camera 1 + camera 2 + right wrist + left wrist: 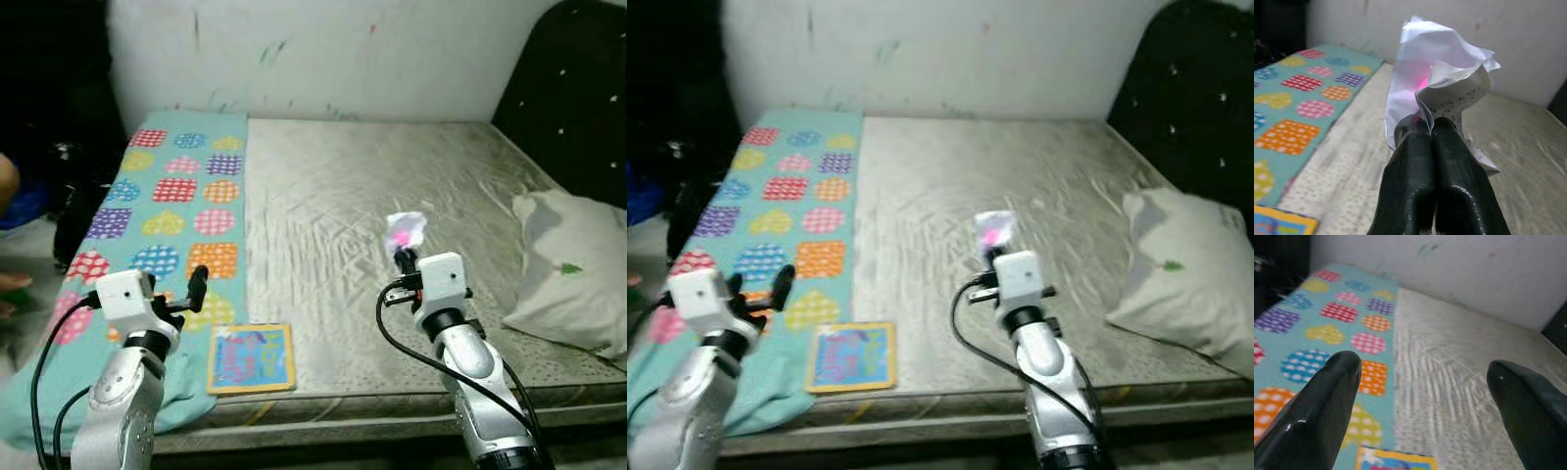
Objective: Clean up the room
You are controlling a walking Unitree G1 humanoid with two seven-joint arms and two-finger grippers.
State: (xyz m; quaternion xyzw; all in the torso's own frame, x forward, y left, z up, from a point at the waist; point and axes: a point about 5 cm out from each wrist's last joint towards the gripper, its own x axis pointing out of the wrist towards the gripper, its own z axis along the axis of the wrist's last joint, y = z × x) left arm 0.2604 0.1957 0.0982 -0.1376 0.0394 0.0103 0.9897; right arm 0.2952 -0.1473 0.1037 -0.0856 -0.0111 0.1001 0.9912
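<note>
A crumpled white paper (406,232) with a pink patch is pinched in my right gripper (405,257), held above the grey mattress (372,186); the right wrist view shows both black fingers (1435,161) pressed together on the crumpled white paper (1437,78). My left gripper (194,286) hovers over the near left part of the bed, above the teal blanket (176,196). Its fingers (1322,401) stand wide apart with nothing between them. A colourful picture book (251,357) lies flat near the bed's front edge, just right of the left gripper.
A white pillow (573,269) rests at the right side against a dark padded headboard (573,88). A white wall (323,54) runs behind the bed. Dark objects (69,206) and part of a person (6,186) sit at the far left.
</note>
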